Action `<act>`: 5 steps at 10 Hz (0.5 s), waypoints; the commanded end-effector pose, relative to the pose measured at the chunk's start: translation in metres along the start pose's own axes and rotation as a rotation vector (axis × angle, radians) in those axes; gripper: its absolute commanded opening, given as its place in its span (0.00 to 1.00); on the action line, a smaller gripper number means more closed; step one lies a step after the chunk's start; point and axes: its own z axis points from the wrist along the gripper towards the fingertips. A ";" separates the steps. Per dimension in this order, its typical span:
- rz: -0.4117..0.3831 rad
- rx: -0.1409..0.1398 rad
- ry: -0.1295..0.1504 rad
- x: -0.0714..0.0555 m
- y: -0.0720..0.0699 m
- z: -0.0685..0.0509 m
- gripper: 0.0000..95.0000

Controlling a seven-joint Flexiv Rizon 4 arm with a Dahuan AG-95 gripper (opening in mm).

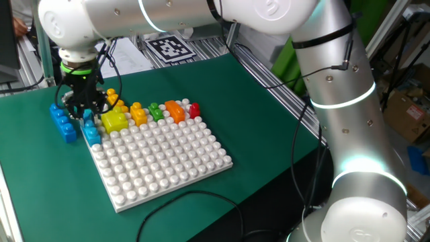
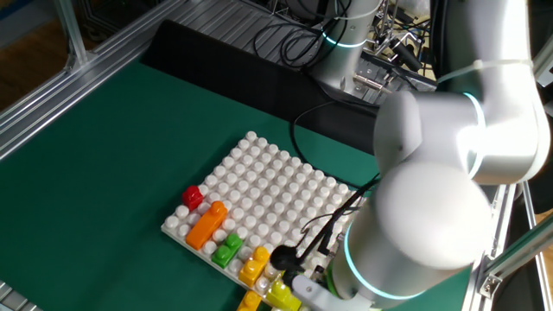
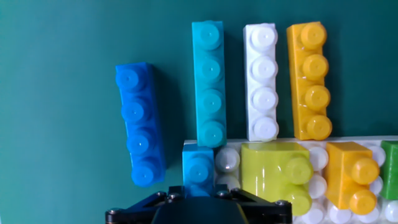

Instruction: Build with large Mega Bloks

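Now | claw (image 3: pixel 200 202) pinching small blue block (image 3: pixel 198 168) | on baseplate (image 3: pixel 348 142) corner

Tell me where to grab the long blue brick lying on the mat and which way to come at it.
Grip the long blue brick across its narrow width at mid-length, coming straight down. It lies flat, studs up, alone on the green mat, with a gap to the teal brick, so both long sides look free.

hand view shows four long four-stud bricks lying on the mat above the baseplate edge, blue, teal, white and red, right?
Not quite. The hand view shows the blue brick, teal brick and white brick as you say, but the fourth long brick is yellow, not red. All four lie on the mat above the baseplate edge.
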 end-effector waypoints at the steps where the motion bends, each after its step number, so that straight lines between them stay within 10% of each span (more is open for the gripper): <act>1: 0.004 -0.006 0.002 0.000 -0.002 0.007 0.00; 5: 0.001 0.000 0.003 0.002 -0.002 0.003 0.00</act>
